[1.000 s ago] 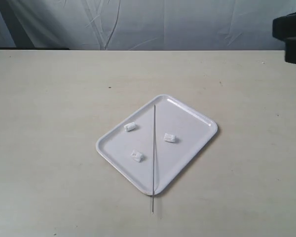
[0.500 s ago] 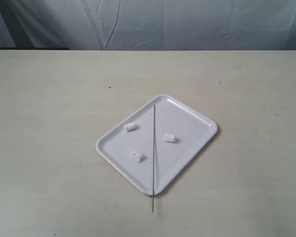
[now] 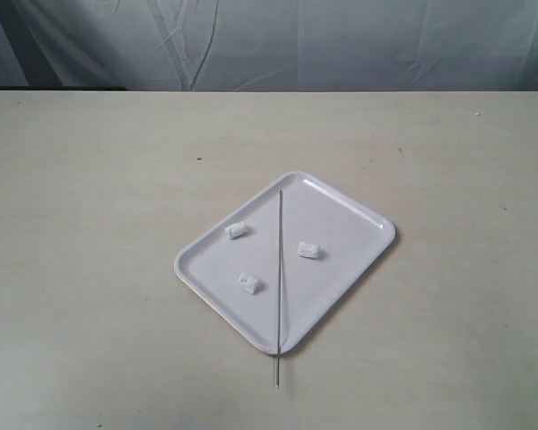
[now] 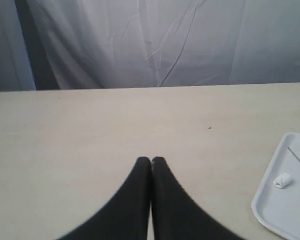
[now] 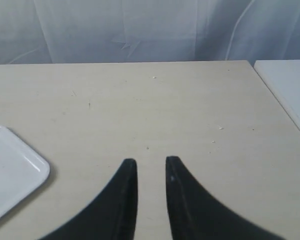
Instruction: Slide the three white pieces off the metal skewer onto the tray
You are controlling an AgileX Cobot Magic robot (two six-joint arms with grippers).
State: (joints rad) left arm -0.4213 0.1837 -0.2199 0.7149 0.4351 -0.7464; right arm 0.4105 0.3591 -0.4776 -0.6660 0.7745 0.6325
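The white tray (image 3: 359, 224) lies at the table's middle, turned cornerwise. Three white pieces rest loose on it: one (image 3: 236, 230) on the left, one (image 3: 248, 284) nearer the front, one (image 3: 308, 250) on the right. The thin metal skewer (image 3: 279, 269) lies bare across the tray, its near end poking past the front corner onto the table. Neither gripper shows in the exterior view. My left gripper (image 4: 151, 160) is shut and empty over bare table, with the tray (image 4: 270, 200) and one piece (image 4: 282, 180) off to its side. My right gripper (image 5: 151, 160) is open and empty, a tray corner (image 5: 37, 167) beside it.
The beige table (image 3: 90, 269) runs back to a creased grey-white curtain (image 3: 341, 45). In the right wrist view the table's side edge (image 5: 275, 95) shows, with a pale surface (image 5: 290, 80) beyond it.
A dark arm part at the exterior view's upper right a second ago has left the picture. The tray, the pieces and the skewer have not moved.
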